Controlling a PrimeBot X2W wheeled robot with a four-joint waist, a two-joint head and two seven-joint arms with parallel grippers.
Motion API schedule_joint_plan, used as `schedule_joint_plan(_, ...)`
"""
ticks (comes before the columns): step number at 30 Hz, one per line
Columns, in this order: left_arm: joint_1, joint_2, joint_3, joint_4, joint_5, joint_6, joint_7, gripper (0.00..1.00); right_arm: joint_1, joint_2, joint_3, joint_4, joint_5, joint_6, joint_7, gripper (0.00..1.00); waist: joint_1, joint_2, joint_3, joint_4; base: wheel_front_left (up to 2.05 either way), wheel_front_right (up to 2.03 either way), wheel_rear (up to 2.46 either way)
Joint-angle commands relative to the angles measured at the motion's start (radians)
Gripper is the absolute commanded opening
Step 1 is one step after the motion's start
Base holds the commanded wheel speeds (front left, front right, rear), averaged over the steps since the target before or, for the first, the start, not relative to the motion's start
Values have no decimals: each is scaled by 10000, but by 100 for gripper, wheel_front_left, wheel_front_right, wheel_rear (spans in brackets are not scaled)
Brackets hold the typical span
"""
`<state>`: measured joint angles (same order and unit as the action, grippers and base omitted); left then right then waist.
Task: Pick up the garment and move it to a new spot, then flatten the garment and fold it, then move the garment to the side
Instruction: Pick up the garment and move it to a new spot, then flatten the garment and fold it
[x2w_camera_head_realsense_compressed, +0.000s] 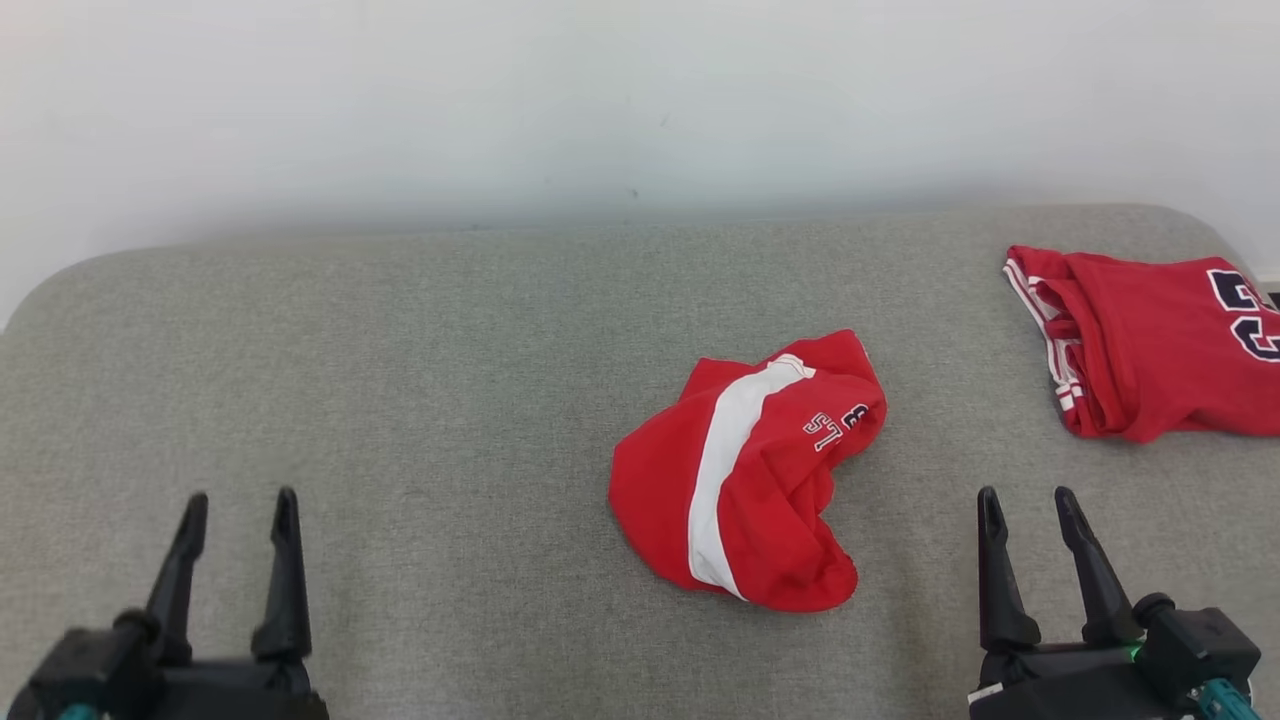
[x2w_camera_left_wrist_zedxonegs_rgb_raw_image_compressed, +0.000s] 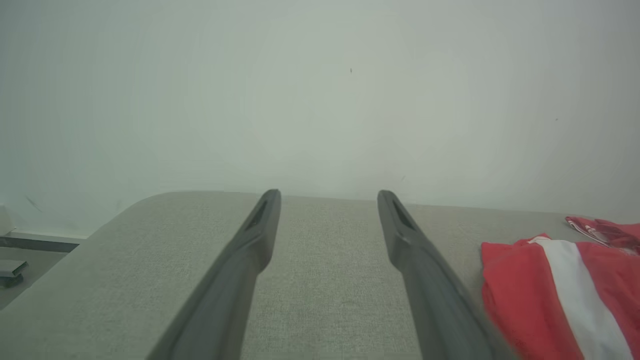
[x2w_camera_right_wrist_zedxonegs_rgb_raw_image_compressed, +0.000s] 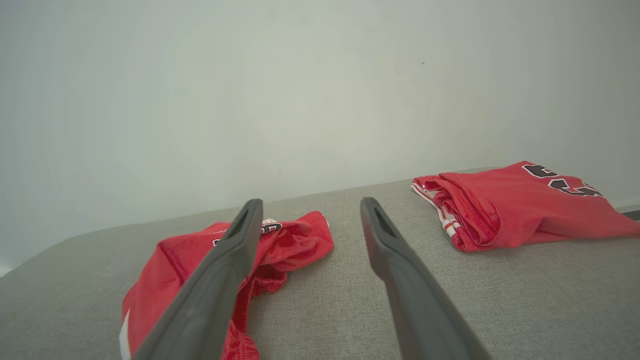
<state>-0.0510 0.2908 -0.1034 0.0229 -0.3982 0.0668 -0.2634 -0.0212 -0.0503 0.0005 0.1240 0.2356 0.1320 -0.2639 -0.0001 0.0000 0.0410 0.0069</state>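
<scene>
**Red garment (x2w_camera_head_realsense_compressed: 745, 475) bunched up, untouched**

White-striped, it lies crumpled centre-right on the gray padded surface (x2w_camera_head_realsense_compressed: 400, 350). Near it on the right, the right gripper (x2w_camera_head_realsense_compressed: 1027, 493) has jaws spread and holds nothing. Well apart at left, the left gripper (x2w_camera_head_realsense_compressed: 242, 497) is also spread and empty. A folded red jersey (x2w_camera_head_realsense_compressed: 1150, 340) sits at the far right edge.

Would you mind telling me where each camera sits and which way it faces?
Head view: on the head, facing forward and down at the grey surface; left gripper and right gripper show, open.
Left wrist view: on the left wrist, facing along its fingers toward the wall.
Right wrist view: on the right wrist, facing along its fingers, folded jersey ahead right.
Shared: all show the crumpled red garment.
</scene>
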Motion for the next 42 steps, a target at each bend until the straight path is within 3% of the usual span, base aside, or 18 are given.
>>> schedule_joint_plan(1,218,-114,115,-95,204,-129,-8,100,117,-1,7,-13,-74,-29,-6,100,1,0,-13,42,0,0,0)
schedule_joint_plan(8,958,-912,867,39,651,-872,-8,100,459,-1,215,107,-109,-29,-4,100,1,0,-59,111,0,0,0)
schedule_joint_plan(19,1110,-1662,1721,258,1347,-1559,-8,100,569,-1,329,225,-41,-29,-4,100,1,0,5,101,0,0,0)
schedule_joint_plan(42,452,-2101,2161,651,1706,-1969,-9,100,378,0,336,230,87,-29,-4,100,1,0,286,12,0,0,0)
